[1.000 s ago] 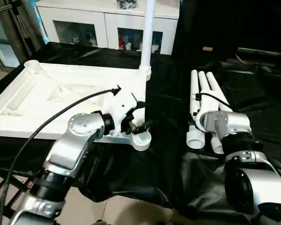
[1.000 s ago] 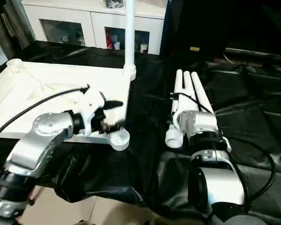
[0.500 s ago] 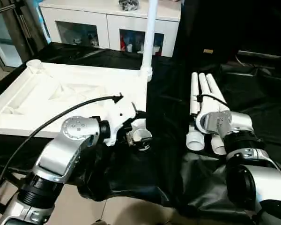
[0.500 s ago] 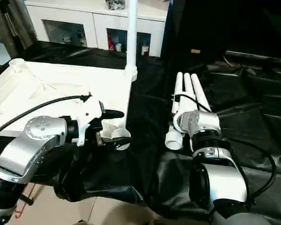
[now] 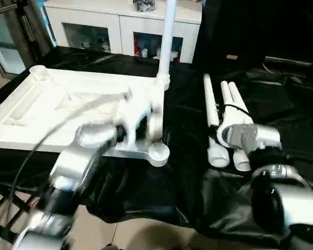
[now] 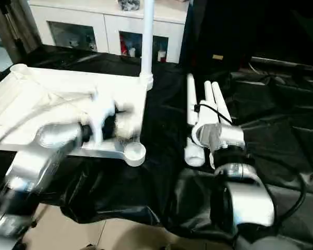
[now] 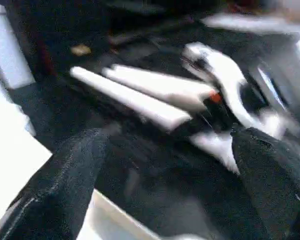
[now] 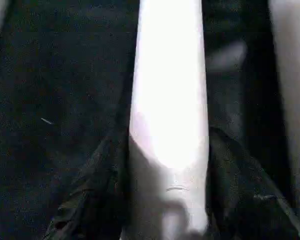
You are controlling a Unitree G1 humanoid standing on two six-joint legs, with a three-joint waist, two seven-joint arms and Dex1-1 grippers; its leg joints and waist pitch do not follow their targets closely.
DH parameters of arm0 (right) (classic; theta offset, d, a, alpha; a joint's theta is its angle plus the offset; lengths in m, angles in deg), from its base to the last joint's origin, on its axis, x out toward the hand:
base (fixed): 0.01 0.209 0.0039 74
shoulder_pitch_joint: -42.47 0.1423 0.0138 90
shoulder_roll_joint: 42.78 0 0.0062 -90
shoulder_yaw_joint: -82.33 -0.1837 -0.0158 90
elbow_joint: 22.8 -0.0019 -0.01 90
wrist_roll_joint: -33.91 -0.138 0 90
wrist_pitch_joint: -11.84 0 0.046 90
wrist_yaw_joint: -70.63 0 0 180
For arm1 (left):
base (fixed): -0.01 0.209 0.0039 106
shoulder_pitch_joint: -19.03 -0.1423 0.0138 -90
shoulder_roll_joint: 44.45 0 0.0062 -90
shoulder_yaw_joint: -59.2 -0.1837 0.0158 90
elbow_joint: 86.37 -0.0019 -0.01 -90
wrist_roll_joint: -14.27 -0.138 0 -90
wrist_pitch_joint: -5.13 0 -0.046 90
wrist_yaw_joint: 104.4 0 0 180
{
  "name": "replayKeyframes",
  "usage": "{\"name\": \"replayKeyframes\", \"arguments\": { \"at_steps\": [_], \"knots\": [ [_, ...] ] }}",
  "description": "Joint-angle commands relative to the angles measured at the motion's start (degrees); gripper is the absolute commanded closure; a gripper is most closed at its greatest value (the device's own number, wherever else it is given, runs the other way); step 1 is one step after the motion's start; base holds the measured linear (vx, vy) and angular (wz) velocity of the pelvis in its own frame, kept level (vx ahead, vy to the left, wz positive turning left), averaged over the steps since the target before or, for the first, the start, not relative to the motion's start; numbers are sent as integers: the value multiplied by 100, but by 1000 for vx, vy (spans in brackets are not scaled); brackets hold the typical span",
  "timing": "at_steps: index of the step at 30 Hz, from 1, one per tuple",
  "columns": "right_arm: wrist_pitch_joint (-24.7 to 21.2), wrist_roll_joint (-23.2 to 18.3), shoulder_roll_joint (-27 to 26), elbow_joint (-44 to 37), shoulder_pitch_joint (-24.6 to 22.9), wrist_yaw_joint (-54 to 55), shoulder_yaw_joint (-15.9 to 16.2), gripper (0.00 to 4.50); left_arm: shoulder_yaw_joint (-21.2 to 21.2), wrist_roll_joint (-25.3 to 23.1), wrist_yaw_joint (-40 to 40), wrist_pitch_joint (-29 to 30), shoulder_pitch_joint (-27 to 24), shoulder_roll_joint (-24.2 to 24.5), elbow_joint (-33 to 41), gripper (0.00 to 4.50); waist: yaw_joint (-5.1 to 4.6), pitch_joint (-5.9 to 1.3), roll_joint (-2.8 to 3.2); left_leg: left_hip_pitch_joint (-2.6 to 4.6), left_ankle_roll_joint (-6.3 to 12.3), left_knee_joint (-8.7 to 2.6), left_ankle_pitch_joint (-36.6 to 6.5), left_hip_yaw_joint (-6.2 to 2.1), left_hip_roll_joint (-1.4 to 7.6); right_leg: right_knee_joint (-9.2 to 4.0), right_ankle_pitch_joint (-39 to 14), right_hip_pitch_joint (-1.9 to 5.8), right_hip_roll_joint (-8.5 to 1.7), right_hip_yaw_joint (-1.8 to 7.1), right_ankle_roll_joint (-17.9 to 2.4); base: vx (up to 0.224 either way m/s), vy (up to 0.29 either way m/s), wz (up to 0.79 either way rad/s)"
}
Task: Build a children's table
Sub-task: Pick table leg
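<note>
Right end effector around leg, tabletop apart.

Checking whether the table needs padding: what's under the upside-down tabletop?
The tabletop lies on black cloth that spreads past its edges. Whatever supports the cloth beneath is covered.

White glass-fronted cabinet at back; black cloth over worktop; beige tiled floor.

Perhaps a home: glass-fronted cabinet
</note>
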Motion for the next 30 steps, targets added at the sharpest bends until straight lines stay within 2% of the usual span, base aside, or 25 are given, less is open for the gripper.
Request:
{"name": "replayKeyframes", "arguments": {
  "at_steps": [1,2,3,4,6,8,9,10,11,12,15,17,19,20,22,23,24,25,26,28,30],
  "knots": [
    [448,-437,-125,-1089,-261,-829,124,266,398,516,-297,544,275,-327,-211,0,49,-446,-21,1,20,-352,-916,-4,89,-433,-1555,379,-371,237,-689,0,0,0],
    [448,-437,-125,-1089,-261,-829,124,266,398,516,-297,544,275,-327,-211,0,49,-452,-27,-14,66,-345,-840,13,77,-420,-1420,405,-355,239,-728,0,0,0],
    [466,-609,-188,-1426,-411,-1070,132,266,525,720,-319,701,351,-463,-235,0,70,-460,-7,-1,157,-339,-700,6,102,-389,-1127,394,-364,251,-832,0,0,0],
    [448,-736,-231,-1686,-534,-1224,140,266,637,898,-348,847,414,-582,-249,0,80,-461,-23,-18,234,-338,-623,4,94,-387,-1019,409,-363,237,-933,0,0,0],
    [480,-974,-294,-2146,-800,-1575,176,266,882,1108,-580,1093,576,-820,-366,0,108,-461,-12,13,314,-332,-640,13,105,-400,-975,390,-355,239,-1019,0,0,0],
    [558,-1179,-304,-2702,-1147,-2057,387,266,1122,1278,-820,1326,714,-984,-501,0,135,-452,-3,22,337,-352,-699,-2,120,-420,-1045,385,-359,228,-1064,0,0,0],
    [535,-1237,-307,-2840,-1230,-2144,431,266,1162,1307,-855,1351,738,-1007,-526,0,137,-444,-7,17,346,-353,-735,9,107,-437,-1089,393,-349,228,-1032,0,0,0],
    [497,-1409,-312,-3311,-1539,-2406,584,266,1296,1407,-979,1412,813,-1092,-599,0,146,-444,-16,13,347,-351,-756,4,107,-442,-1134,406,-350,232,-985,0,0,0],
    [486,-1465,-318,-3526,-1693,-2501,637,266,1359,1457,-1049,1453,850,-1135,-617,0,185,-439,-16,25,384,-353,-745,-1,119,-457,-1144,402,-363,237,-937,0,0,0],
    [564,-1515,-319,-3780,-1919,-2678,726,266,1508,1608,-1177,1533,896,-1248,-625,0,173,-441,-28,-3,385,-363,-741,-15,115,-454,-1243,413,-364,224,-915,0,0,0],
    [515,-1643,-344,-4057,-2107,-2837,781,266,1570,1679,-1290,1606,908,-1327,-598,0,188,-418,-28,16,332,-367,-897,-10,115,-513,-1657,380,-380,219,-846,0,0,0],
    [513,-1636,-326,-4119,-2141,-2883,834,266,1548,1659,-1305,1600,902,-1335,-591,0,211,-402,-28,32,271,-377,-1012,-14,113,-556,-2019,349,-375,220,-684,0,0,0],
    [502,-1608,-266,-4153,-2158,-2962,941,266,1681,1867,-1356,1666,934,-1465,-562,0,216,-384,-33,42,232,-382,-1125,-15,106,-596,-2341,337,-379,210,-550,0,0,0],
    [521,-1578,-249,-4155,-2161,-2959,986,266,1744,1992,-1385,1728,952,-1531,-506,0,221,-383,-69,34,215,-379,-1123,-14,100,-615,-2461,337,-384,207,-485,0,0,0],
    [530,-1555,-236,-4148,-2157,-2946,1014,266,1746,2054,-1380,1785,951,-1557,-437,0,234,-386,-47,40,193,-381,-1139,-23,104,-623,-2589,320,-391,205,-419,0,0,0],
    [529,-1542,-217,-4165,-2160,-2954,1048,266,1739,2077,-1383,1823,935,-1578,-395,0,234,-383,-51,30,190,-388,-1134,-29,105,-625,-2572,317,-383,203,-376,0,0,0],
    [528,-1540,-212,-4176,-2164,-2954,1058,266,1739,2081,-1389,1834,931,-1583,-385,0,228,-384,-86,28,196,-389,-1127,-25,106,-624,-2560,318,-377,200,-352,0,0,0],
    [522,-1524,-196,-4201,-2171,-2960,1094,266,1739,2108,-1401,1875,914,-1609,-356,0,236,-381,-67,29,200,-390,-1122,-29,101,-626,-2580,313,-380,199,-317,0,0,0],
    [535,-1484,-180,-4222,-2179,-2932,1136,266,1749,2137,-1449,1915,897,-1639,-321,0,237,-389,-84,17,189,-386,-1083,-30,103,-618,-2538,324,-384,200,-300,0,0,0],
    [570,-1401,-159,-4228,-2176,-2890,1192,266,1762,2193,-1516,1967,869,-1682,-278,0,240,-389,-73,13,194,-388,-1019,-32,109,-601,-2409,319,-380,204,-319,0,0,0],
    [632,-1219,-120,-4165,-2118,-2757,1306,266,1750,2212,-1657,1976,836,-1711,-248,0,243,-395,-88,6,198,-386,-991,-32,110,-591,-2334,326,-383,206,-335,0,0,0]
  ]
}}
